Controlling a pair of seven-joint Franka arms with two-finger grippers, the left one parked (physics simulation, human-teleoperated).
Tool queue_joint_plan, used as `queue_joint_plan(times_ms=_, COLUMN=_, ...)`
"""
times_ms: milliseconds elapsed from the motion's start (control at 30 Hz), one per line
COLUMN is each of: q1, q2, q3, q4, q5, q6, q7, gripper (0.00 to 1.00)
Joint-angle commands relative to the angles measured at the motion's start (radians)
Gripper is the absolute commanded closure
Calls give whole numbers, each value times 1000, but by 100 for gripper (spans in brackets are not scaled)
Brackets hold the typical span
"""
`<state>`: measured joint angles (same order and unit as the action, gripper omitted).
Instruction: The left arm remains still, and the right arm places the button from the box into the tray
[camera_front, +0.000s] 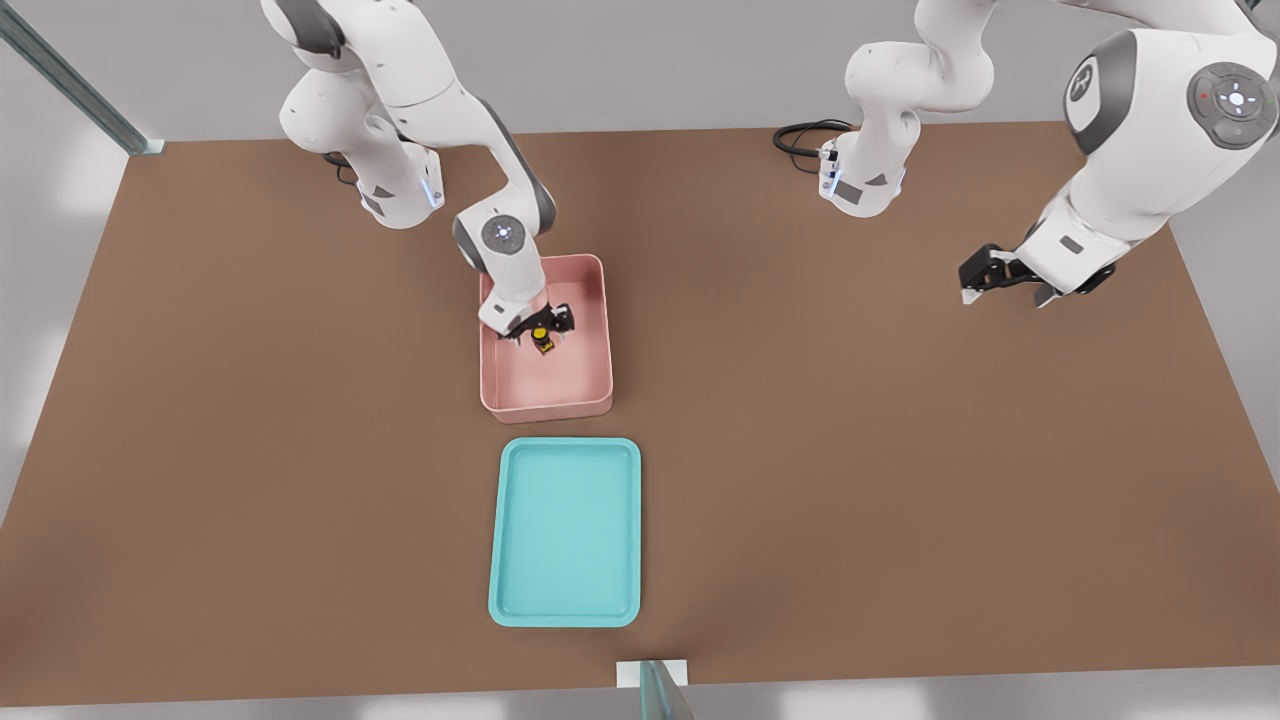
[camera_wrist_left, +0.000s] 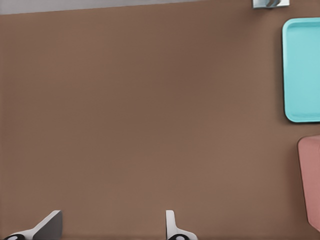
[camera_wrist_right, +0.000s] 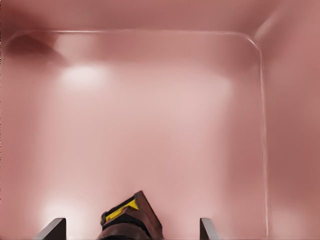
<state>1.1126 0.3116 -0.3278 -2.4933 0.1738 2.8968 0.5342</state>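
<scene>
1. Front view, left to right: bare brown bench (camera_front: 250, 400) first, then right arm (camera_front: 500, 235) reaching down into pink box (camera_front: 597, 330), with turquoise tray (camera_front: 567, 530) just past the box's near end, apart from it.
2. Tool (camera_front: 538, 333) low inside the box, toward the wall on the front view's left and the far half of the floor. Fingers (camera_wrist_right: 56, 229) spread wide in the right wrist view, one on each side of the button (camera_front: 541, 340), gaps showing on both sides. Nothing gripped yet.
3. Button standing on the box floor, between the open fingers. Yellow cap up in the front view; black body with yellow marks showing in the right wrist view, turned at an angle to the fingers.
4. Handling, as a judgement: tiny, rigid and light, so no load concern. Likely to skid or twist on the smooth floor if one finger lands first. Round cap probably slippery; better to pinch the black body on opposite flat sides, low, under the cap. Given the skewed body, worth squaring the wrist before closing, otherwise corner contact and a rotated part.
5. Surroundings: rest of the box floor bare, nothing else in it. Tall box walls the only real obstruction; near wall sits between button and tray, so a straight lift above the rim looks necessary before travelling across.
6. Tray holds nothing, low rim, easy drop zone. Bench around both containers free of clutter along that path.
</scene>
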Motion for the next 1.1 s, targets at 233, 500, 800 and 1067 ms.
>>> queue_joint_plan(times_ms=233, q1=-5, q2=-6, q3=27, q4=-13, q5=3, q6=73, q7=17, gripper=51)
queue_joint_plan(times_ms=500, q1=-43, q2=-32, q3=15, q4=214, q5=3, q6=-169, q7=4, gripper=57)
queue_joint_plan(times_ms=800, q1=-353, q2=409, q3=18, q4=984, q5=138, q6=-441, q7=-221, gripper=57)
queue_joint_plan(times_ms=1067, q1=-416, q2=650, q3=41, q4=1260, q5=164, q6=-441, q7=-235, gripper=0)
